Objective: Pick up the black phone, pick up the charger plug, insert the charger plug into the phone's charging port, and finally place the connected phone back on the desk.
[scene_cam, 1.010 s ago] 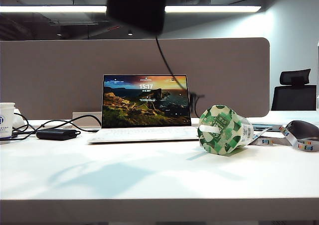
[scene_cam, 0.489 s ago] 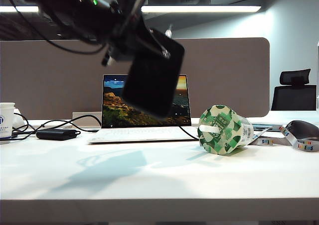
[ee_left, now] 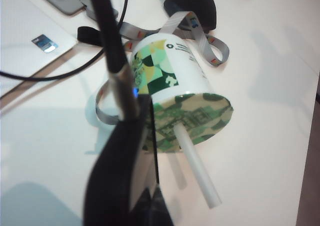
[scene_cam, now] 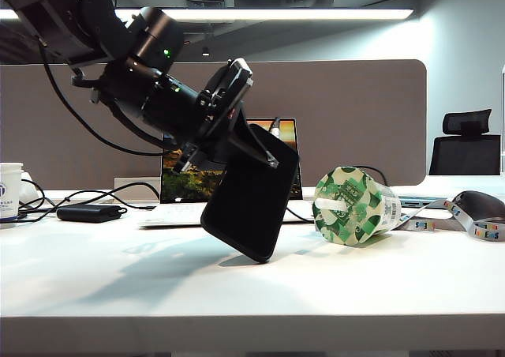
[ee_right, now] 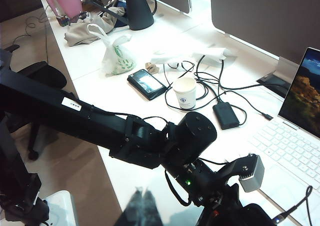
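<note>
Black phone (scene_cam: 251, 195) in left end effector (scene_cam: 237, 140); right end effector unseen.

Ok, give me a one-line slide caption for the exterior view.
Left pincer lowers the tilted black phone, cable attached, toward the desk beside a toppled yoghurt cup.

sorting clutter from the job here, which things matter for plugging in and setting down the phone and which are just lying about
Job:
- black phone, held in the shut left gripper
- charger plug, seated in the phone's edge
- desk

Lying about:
- yoghurt cup on its side
- laptop
- black oblong box
- paper cup
- lanyard
</note>
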Tool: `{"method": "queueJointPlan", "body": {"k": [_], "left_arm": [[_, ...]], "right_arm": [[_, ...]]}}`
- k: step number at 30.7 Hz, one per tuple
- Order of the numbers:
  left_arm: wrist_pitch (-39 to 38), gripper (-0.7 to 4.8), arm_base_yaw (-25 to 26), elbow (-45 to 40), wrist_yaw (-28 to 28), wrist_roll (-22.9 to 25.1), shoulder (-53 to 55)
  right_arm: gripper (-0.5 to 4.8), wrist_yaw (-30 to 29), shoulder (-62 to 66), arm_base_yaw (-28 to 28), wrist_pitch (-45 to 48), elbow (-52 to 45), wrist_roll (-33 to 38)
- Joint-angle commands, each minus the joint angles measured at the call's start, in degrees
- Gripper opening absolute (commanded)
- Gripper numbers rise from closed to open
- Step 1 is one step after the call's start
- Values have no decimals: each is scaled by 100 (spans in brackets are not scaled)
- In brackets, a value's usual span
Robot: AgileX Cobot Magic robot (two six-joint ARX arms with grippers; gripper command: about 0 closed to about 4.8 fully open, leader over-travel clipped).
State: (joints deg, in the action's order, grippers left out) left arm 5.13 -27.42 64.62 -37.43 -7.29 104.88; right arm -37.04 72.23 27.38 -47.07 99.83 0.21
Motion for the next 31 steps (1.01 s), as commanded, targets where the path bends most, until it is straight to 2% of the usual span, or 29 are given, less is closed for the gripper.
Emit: {"method": "queueJointPlan", "body": {"k": [1,9,11,15,19,20,24,25,29,31], "left_arm": [[105,-7,-13,20,332,79,138],[55,-4,-13,20,1174,-68,273],[26,15,-13,20,1248,-68,273],[-44,139,-13,20,1327,-66,275],[-101,153,-13,20,1502,-66,275],[-138,182,-13,20,1622,-66,275],[-181,439,-13,20,1882,-66,273],[-186,476,-13,20,1961,-68,271],[-243,479,-13,24,2175,-66,234],[-358,474,-13,24,2267,-66,105]], "right_arm": [[-3,37,-31,7,55,31,-50],[-3,155,-28,7,57,31,-76],[-3,153,-28,7,57,31,-76],[-3,155,-28,7,57,31,-74],[-3,153,-31,7,55,31,-74],[-3,153,-31,7,55,31,-74],[-3,153,-31,7,52,31,-74],[-3,155,-31,7,50,31,-74],[-3,221,-31,7,-37,31,-72],[-3,616,-31,7,-138,31,-74]]}}
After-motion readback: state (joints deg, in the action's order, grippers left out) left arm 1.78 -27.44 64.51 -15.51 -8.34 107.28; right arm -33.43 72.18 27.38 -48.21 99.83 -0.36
